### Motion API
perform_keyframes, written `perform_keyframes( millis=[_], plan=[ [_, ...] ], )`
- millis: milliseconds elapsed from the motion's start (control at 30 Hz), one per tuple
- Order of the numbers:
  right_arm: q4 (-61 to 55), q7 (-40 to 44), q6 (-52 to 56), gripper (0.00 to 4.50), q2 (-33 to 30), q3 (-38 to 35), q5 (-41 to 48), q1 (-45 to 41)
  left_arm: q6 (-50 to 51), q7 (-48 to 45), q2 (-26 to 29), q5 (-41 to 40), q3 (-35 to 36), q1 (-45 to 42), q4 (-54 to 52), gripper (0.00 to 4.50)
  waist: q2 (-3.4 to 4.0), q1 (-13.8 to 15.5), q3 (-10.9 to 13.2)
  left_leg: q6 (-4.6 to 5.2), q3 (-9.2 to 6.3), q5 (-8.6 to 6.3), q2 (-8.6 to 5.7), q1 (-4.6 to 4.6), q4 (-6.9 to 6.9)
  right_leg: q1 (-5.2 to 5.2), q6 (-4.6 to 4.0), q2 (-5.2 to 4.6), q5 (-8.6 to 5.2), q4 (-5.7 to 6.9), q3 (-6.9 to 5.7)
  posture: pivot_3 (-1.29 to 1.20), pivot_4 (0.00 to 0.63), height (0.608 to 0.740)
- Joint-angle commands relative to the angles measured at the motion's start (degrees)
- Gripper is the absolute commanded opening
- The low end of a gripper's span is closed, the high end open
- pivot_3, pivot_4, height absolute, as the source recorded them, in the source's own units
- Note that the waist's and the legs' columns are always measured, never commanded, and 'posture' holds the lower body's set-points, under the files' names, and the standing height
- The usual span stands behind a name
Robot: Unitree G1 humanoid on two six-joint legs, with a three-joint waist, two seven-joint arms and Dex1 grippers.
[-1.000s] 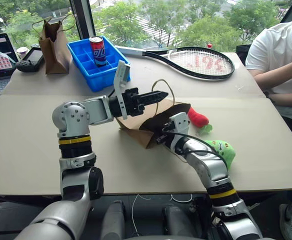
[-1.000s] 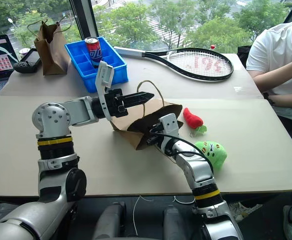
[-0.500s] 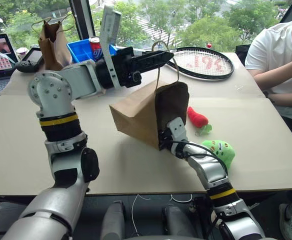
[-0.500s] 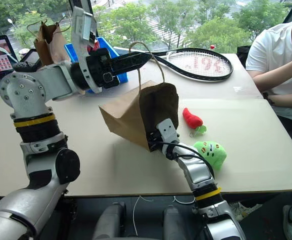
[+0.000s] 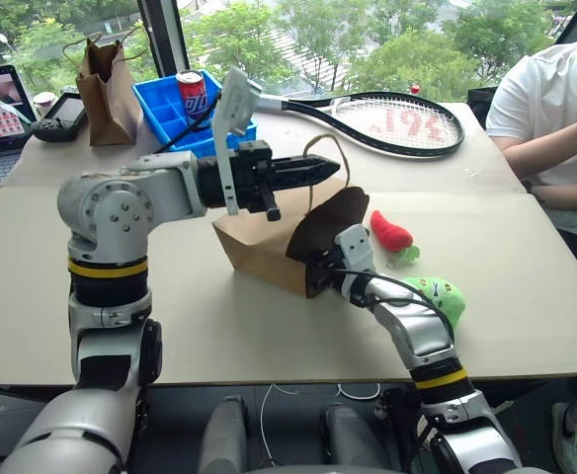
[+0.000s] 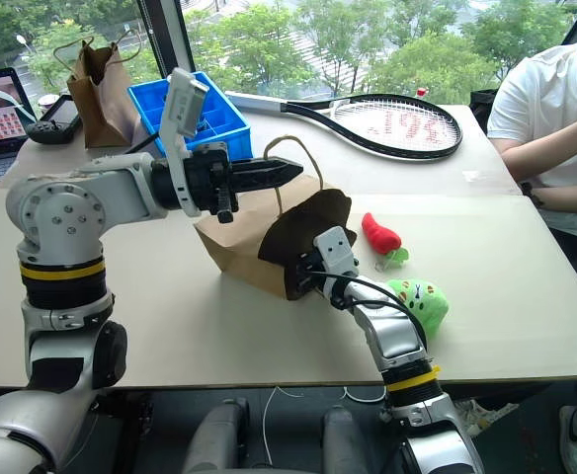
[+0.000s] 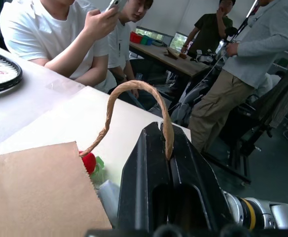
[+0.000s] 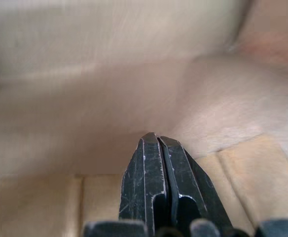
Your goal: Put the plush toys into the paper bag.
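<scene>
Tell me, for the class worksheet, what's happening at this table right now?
A humanoid robot is working on a light-tan paper bag lying tilted on the table, its mouth facing the robot's right. The left claw is shut on one cord handle, holding it up. The right claw is shut and reaches inside the bag's mouth. Both plush toys are outside the bag: the red chili and the green round one lie on the table beside it. A person in a white shirt sits nearby.
</scene>
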Motion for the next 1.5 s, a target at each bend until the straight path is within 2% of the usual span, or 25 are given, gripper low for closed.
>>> perform_keyframes(
  millis=[33, 133, 167, 200, 233, 333, 467, 600, 667, 767, 900, 1000, 1167, 1333, 1500],
  plan=[
    [-8.3, 1.2, 6.0, 1.16, 0.1, -1.5, 3.7, 0.7, -2.2, 2.4, -2.2, 0.8, -1.4, 1.5, -2.3, 0.00, 0.01, 0.1, 0.0, 0.00, 0.00, 0.00, 0.00, 0.00, -0.03, -0.01, -0.01, 0.00, 0.00, 0.00, 0.00, 0.00, 0.150, 0.740],
    [-15.1, 2.2, 13.7, 2.27, -1.9, -3.1, 6.9, 0.4, -2.5, 3.4, -2.8, 1.8, -3.7, 1.9, -3.3, 0.00, 0.01, 0.1, 0.0, 0.01, -0.01, 0.00, 0.00, -0.01, -0.05, -0.02, -0.02, 0.00, -0.01, 0.00, 0.00, 0.00, 0.150, 0.740],
    [-17.3, 2.5, 15.8, 2.51, -3.3, -4.0, 7.7, 0.3, -2.1, 3.4, -3.1, 1.2, -4.1, 2.2, -3.9, 0.00, 0.01, 0.1, 0.0, 0.01, -0.01, 0.01, 0.00, -0.01, -0.05, -0.03, -0.02, 0.00, -0.01, 0.01, 0.00, 0.00, 0.150, 0.740],
    [-19.9, 2.7, 18.5, 2.76, -5.0, -5.8, 9.0, 0.0, -2.1, 3.3, -3.4, 1.0, -4.5, 2.8, -4.5, 0.00, 0.02, 0.2, 0.0, 0.01, 0.00, 0.01, 0.00, -0.01, -0.05, -0.02, -0.03, 0.00, -0.01, 0.01, 0.00, 0.00, 0.150, 0.740],
    [-22.5, 2.8, 21.1, 3.21, -6.4, -8.1, 10.7, -0.3, -2.0, 3.4, -3.8, 0.8, -4.8, 3.2, -4.8, 0.00, 0.03, 0.3, 0.0, 0.01, -0.01, 0.01, -0.01, -0.01, -0.05, -0.02, -0.03, 0.00, -0.02, -0.01, -0.01, 0.00, 0.150, 0.740],
    [-27.2, 2.8, 26.4, 4.22, -9.0, -14.0, 15.6, 0.1, -1.9, 3.7, -4.2, 0.9, -4.9, 3.6, -5.1, 0.00, 0.02, 0.3, 0.0, 0.01, 0.00, 0.00, -0.01, -0.01, -0.05, 0.00, -0.05, -0.01, -0.03, -0.03, 0.00, 0.00, 0.150, 0.740],
    [-33.1, 8.5, 34.2, 4.22, -19.4, -25.2, 23.4, 5.3, -1.8, 3.4, -4.2, 0.6, -4.8, 3.7, -5.3, 0.00, 0.03, 0.8, 0.0, 0.01, -0.02, 0.00, -0.02, -0.01, -0.08, 0.00, -0.08, -0.01, -0.06, -0.04, -0.01, 0.00, 0.150, 0.740],
    [-33.0, 12.5, 37.3, 4.22, -30.7, -30.8, 24.6, 11.6, -1.8, 3.5, -4.2, 0.2, -4.6, 3.6, -4.9, 0.00, 0.06, 1.1, 0.0, 0.02, 0.02, 0.00, -0.05, -0.03, -0.09, 0.02, -0.21, -0.05, -0.14, -0.19, 0.04, 0.00, 0.150, 0.740],
    [-31.5, 13.0, 38.9, 4.22, -33.7, -33.3, 25.1, 15.2, -1.8, 3.5, -4.3, 0.0, -4.6, 3.5, -4.6, 0.00, 0.06, 1.1, 0.0, 0.02, 0.02, 0.00, -0.06, 0.00, -0.10, 0.04, -0.44, -0.04, -0.27, -0.19, 0.06, 0.00, 0.150, 0.740],
    [-29.9, 12.5, 37.3, 4.22, -36.0, -30.6, 22.2, 20.6, -1.7, 3.4, -4.2, -0.1, -4.8, 3.5, -4.6, 0.00, 0.06, 1.0, 0.0, 0.03, 0.01, 0.00, -0.07, 0.03, -0.10, 0.05, -0.45, -0.03, -0.28, -0.18, 0.10, 0.00, 0.150, 0.740],
    [-25.7, 10.2, 33.2, 4.22, -34.2, -24.0, 17.8, 25.9, -2.1, 3.1, -3.5, 0.7, -5.6, 3.2, -4.7, 0.00, 0.06, 0.9, 0.0, 0.03, 0.00, 0.00, -0.08, 0.07, -0.10, 0.06, -0.42, -0.02, -0.30, -0.17, 0.13, 0.00, 0.150, 0.740],
    [-24.1, 10.0, 31.7, 3.49, -31.3, -24.2, 18.5, 25.9, -2.0, 3.1, -3.3, 0.5, -5.1, 2.1, -3.9, 0.00, 0.03, 0.8, 0.0, 0.03, -0.02, 0.00, -0.11, 0.13, -0.08, 0.11, -0.25, -0.01, -0.39, -0.18, 0.17, 0.00, 0.150, 0.740],
    [-26.0, 14.8, 32.9, 1.76, -34.1, -28.6, 23.3, 23.4, -1.6, 3.3, -3.0, 0.2, -4.7, 1.7, -3.7, 0.00, 0.04, 0.8, 0.0, 0.03, -0.05, 0.01, -0.14, 0.19, -0.08, 0.19, -0.16, -0.01, -0.45, -0.19, 0.19, 0.00, 0.150, 0.740],
    [-28.4, 17.0, 37.8, 0.10, -36.2, -31.4, 31.2, 15.7, -1.6, 4.0, -3.6, 0.0, -4.5, 1.5, -3.4, 0.00, 0.05, 0.6, 0.0, 0.03, -0.05, 0.01, -0.15, 0.17, -0.08, 0.13, -0.20, 0.00, -0.42, -0.16, 0.24, 0.00, 0.150, 0.740],
    [-29.1, 12.4, 41.4, 0.04, -31.5, -24.1, 33.8, 3.9, -1.7, 4.2, -3.9, 0.1, -4.8, 1.8, -3.6, 0.00, 0.05, 0.3, 0.0, 0.03, -0.11, 0.01, -0.16, 0.18, -0.10, 0.13, -0.20, 0.03, -0.42, -0.15, 0.24, 0.00, 0.150, 0.740]
  ],
)
